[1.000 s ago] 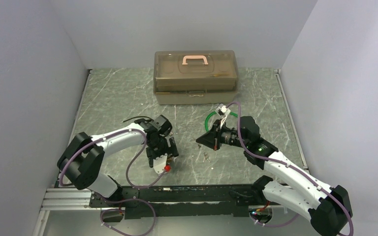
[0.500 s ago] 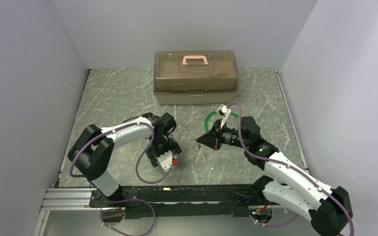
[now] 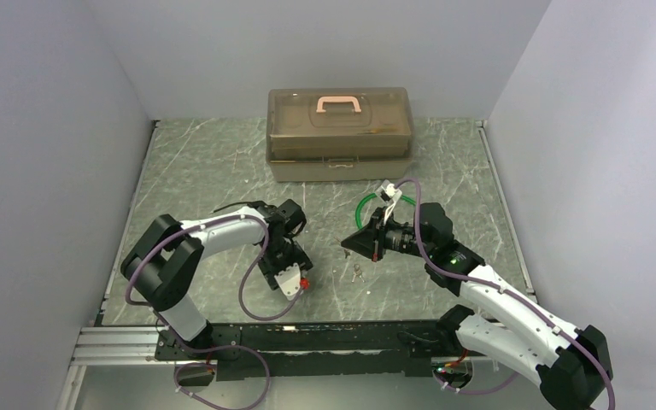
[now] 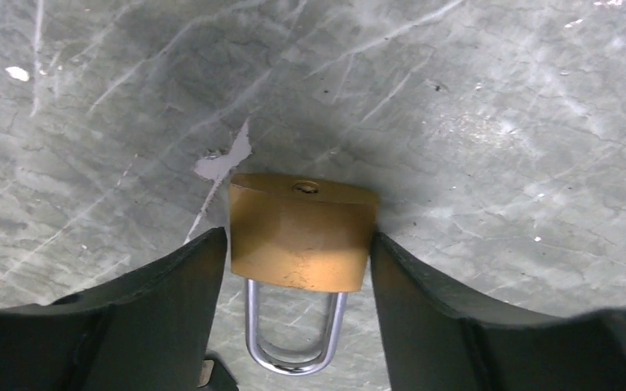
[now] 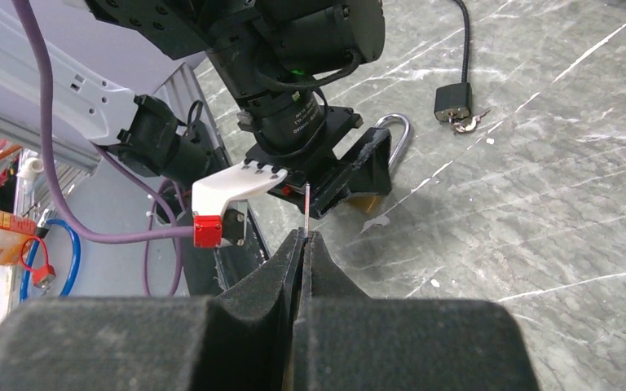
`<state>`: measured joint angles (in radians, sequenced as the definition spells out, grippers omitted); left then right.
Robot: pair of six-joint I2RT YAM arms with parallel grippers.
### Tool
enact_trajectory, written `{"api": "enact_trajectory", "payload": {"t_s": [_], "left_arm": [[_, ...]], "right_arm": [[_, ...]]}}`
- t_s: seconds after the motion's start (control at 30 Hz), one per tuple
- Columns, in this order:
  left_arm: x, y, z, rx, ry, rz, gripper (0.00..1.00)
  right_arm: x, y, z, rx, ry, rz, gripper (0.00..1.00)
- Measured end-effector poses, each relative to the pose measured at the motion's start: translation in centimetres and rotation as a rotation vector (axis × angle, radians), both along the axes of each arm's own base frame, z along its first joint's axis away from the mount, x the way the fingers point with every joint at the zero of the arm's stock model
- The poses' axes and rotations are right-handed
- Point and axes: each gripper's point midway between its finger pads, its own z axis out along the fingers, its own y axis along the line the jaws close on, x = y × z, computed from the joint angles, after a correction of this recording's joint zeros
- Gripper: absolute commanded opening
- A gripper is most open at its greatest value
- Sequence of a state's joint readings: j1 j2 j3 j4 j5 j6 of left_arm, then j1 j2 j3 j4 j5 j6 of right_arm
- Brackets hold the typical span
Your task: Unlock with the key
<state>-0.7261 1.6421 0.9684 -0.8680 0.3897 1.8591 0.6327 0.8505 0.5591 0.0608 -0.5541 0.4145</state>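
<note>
**L gripper on padlock, R gripper holds key short of it**

Near edge of bench: both arm bases. Just in from there, left of centre, the brass padlock lies flat on the grey marbled top. L gripper is down over it. Its fingers are spread wide, one pad on each side of the brass body, closing on it. Shackle runs back between the fingers toward the wrist. Keyhole is in the end face pointing away. A white chip marks the top just beside the lock's corner.

Nearer bench centre, small loose keys lie on the top, apart from both grippers. Just past them R gripper aims sideways at the L gripper, fingers pressed together on the key. Only a thin metal blade shows, edge-on, sticking out of the tips. It's well short of the padlock, no contact.

Farther in, beyond the L gripper, there's a small black lock w/ a black cable, keys hanging at it. A green loop lies behind the R gripper.

Far edge, centre: a translucent box w/ pink handle, lid down.
</note>
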Motion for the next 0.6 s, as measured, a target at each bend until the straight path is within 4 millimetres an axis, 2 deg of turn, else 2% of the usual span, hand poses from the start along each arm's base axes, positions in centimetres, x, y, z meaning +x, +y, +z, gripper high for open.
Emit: {"api": "enact_trajectory", "payload": {"t_s": [0.07, 0.17, 0.23, 0.3, 0.4, 0.53, 0.6], "left_arm": [[-0.1, 0.2, -0.2, 0.008, 0.003, -0.009, 0.41], [-0.2, 0.3, -0.2, 0.009, -0.002, -0.031, 0.11], [-0.3, 0.3, -0.2, 0.008, -0.004, -0.037, 0.0], [-0.5, 0.2, 0.0, -0.001, -0.006, -0.042, 0.0], [0.1, -1.0, 3.5, -0.094, -0.071, -0.008, 0.0], [-1.5, -0.5, 3.6, -0.098, -0.021, 0.076, 0.0], [-2.5, 0.0, 4.8, -0.13, -0.017, 0.123, 0.0]], "right_arm": [[0.0, 0.0, 0.0, 0.0, -0.001, 0.0, 0.0], [0.0, -0.1, 0.2, 0.004, -0.005, -0.002, 0.0], [-0.1, -0.1, 0.4, 0.007, -0.011, -0.005, 0.0], [-0.1, -0.2, 0.5, 0.01, -0.013, -0.005, 0.0], [-0.1, -0.2, 0.4, 0.008, -0.012, -0.008, 0.0], [-0.1, -0.3, 0.6, 0.011, -0.015, -0.01, 0.0], [-0.1, -0.4, 0.9, 0.018, -0.025, -0.012, 0.0]]}}
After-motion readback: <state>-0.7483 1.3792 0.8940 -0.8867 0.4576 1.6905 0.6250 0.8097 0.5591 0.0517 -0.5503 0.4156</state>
